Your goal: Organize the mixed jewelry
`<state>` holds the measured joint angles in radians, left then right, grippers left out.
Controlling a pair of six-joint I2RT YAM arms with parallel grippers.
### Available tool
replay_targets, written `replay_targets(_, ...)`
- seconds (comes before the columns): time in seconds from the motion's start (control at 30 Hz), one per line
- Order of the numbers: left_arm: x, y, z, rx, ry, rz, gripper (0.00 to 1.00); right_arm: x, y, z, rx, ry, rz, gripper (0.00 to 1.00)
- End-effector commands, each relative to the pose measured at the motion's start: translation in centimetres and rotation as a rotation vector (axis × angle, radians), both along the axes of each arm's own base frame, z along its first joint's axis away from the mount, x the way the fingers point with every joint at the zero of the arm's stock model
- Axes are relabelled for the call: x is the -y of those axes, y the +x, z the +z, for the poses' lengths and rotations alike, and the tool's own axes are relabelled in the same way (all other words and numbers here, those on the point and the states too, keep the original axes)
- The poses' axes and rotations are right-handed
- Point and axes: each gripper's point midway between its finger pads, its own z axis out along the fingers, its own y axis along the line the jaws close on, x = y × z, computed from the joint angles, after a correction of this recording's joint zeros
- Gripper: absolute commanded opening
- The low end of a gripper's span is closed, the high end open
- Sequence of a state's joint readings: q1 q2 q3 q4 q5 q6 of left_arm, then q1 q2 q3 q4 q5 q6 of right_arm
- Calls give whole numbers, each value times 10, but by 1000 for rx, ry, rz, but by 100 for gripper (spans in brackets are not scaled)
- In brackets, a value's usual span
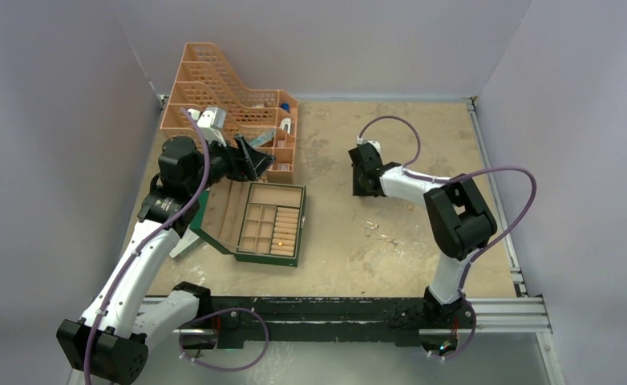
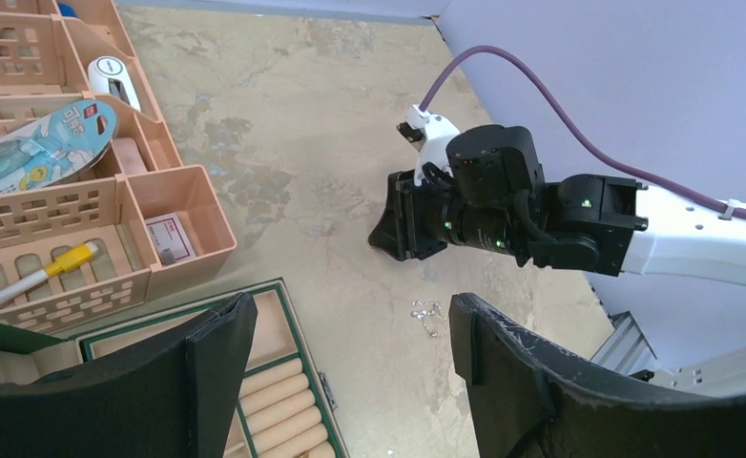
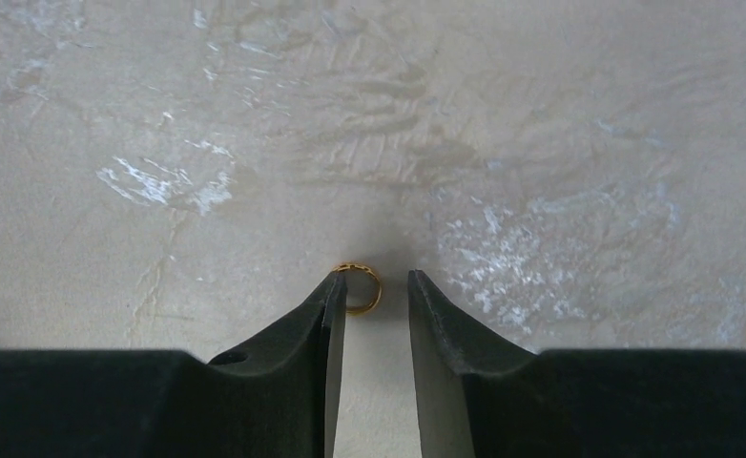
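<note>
A small gold ring (image 3: 377, 294) lies on the tan table between the fingertips of my right gripper (image 3: 374, 279), touching the left finger. The jaws stand slightly apart and do not clamp it. In the top view my right gripper (image 1: 365, 189) points down at the table, right of the open green jewelry box (image 1: 249, 255). One gold piece (image 1: 279, 241) sits in a compartment of the box. Silvery chain pieces (image 1: 372, 227) lie on the table in front of my right gripper and also show in the left wrist view (image 2: 428, 313). My left gripper (image 2: 350, 305) is wide open and empty above the box's far edge (image 1: 254, 157).
A peach desk organizer (image 1: 214, 84) stands at the back left, holding pens, a packet and a small white marked block (image 2: 169, 239). Grey walls close in the table on three sides. A metal rail (image 1: 503, 313) runs along the near edge.
</note>
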<state>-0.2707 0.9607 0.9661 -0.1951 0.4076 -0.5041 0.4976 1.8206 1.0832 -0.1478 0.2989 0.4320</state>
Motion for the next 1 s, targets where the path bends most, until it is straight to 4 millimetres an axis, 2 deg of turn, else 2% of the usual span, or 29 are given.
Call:
replay_targets(0.0,-3,0,7,42,1,16,74,-10,-3,-8,-54,-23,114,33)
replay_targets(0.33,-2,1,5,32,0,13,74,-15,11,-14,-36,-29,133,31)
replay_targets(0.4,-2,1,4,31,1,13,74,-17,12,-15,-29,-24,134,27)
replay_targets(0.6,-2,2,3,28,0,13,74,-14,9,-18,-36,-19,103,0)
replay_targets(0.8,-2,2,3,26,-1,13,74,-6,-2,-15,-29,4,34,0)
replay_targets(0.97,-1,2,2,20,-4,9,74,-7,-2,-7,-2,28,21,0)
